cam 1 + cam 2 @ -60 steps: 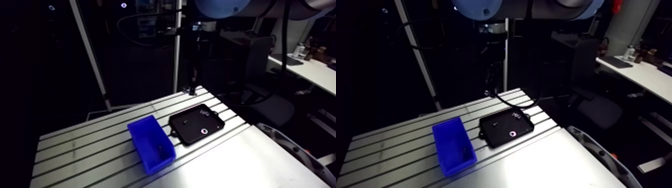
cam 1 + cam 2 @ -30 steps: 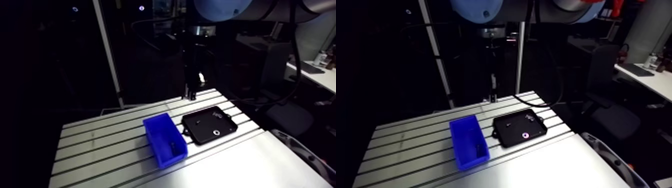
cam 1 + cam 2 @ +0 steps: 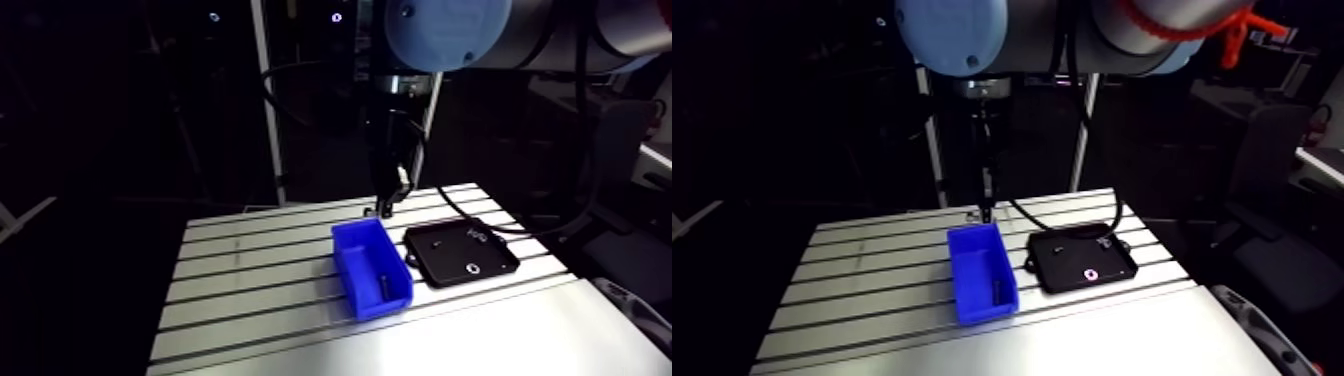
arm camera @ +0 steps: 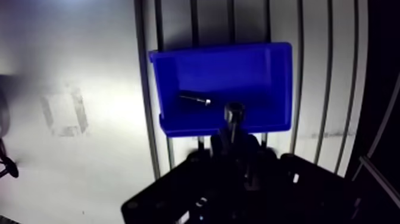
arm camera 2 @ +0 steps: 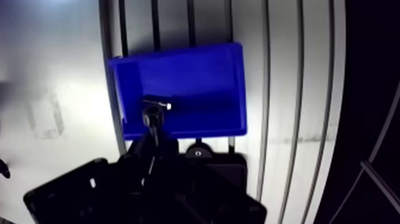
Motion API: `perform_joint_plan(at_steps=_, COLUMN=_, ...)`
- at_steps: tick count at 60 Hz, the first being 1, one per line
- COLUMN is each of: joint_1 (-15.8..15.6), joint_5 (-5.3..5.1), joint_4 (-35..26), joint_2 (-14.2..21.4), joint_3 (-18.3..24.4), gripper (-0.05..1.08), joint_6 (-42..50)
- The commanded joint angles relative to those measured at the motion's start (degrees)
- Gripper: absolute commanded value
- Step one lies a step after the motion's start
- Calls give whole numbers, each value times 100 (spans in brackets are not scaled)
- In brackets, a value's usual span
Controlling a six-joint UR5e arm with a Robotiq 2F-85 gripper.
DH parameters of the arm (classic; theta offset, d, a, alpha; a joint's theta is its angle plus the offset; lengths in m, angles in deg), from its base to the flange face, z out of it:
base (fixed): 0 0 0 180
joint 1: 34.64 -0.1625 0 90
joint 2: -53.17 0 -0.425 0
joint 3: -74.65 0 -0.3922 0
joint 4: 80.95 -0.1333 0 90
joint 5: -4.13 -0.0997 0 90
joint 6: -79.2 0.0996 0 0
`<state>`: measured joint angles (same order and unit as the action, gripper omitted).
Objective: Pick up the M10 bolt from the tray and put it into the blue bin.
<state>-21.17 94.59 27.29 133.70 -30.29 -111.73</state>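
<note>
Blue smooth-walled bin (image 4: 262,71) — bolt (image 4: 233,113) in gripper (image 4: 233,140)

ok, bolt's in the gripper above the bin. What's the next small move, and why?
Probably nudge the gripper forward until the M10 bolt sits over the middle of the blue bin, then open. In the wrist view the gripper is shut on the bolt, and the bolt's head hangs only just past the bin wall nearest the gripper. A release here might clip the rim.

Grey tubular arm (image 3: 1127,28), 1 light-blue round joint cap (image 3: 447,28), slim black tool (image 3: 385,207).
</note>
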Motion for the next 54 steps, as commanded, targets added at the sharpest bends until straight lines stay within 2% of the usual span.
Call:
perform_joint_plan(at_steps=1, joint_1=-296, joint_5=205, joint_4=530, joint_2=-15, joint_3=-336, gripper=102, joint_6=216)
perform_joint_plan(at_steps=6, joint_1=-349, joint_5=254, joint_4=715, joint_2=-16, joint_3=-437, gripper=102, joint_6=255)
perform_joint_plan(at_steps=10, joint_1=-380, joint_5=333, joint_4=899, joint_2=-17, joint_3=-519, gripper=102, joint_6=330)
perform_joint_plan(at_steps=40, joint_1=-380, joint_5=451, joint_4=1133, joint_2=-49, joint_3=-757, gripper=101, joint_6=374)
perform_joint_plan(at_steps=54, joint_1=-373, joint_5=486, joint_4=1338, joint_2=-221, joint_3=-880, gripper=101, joint_6=423)
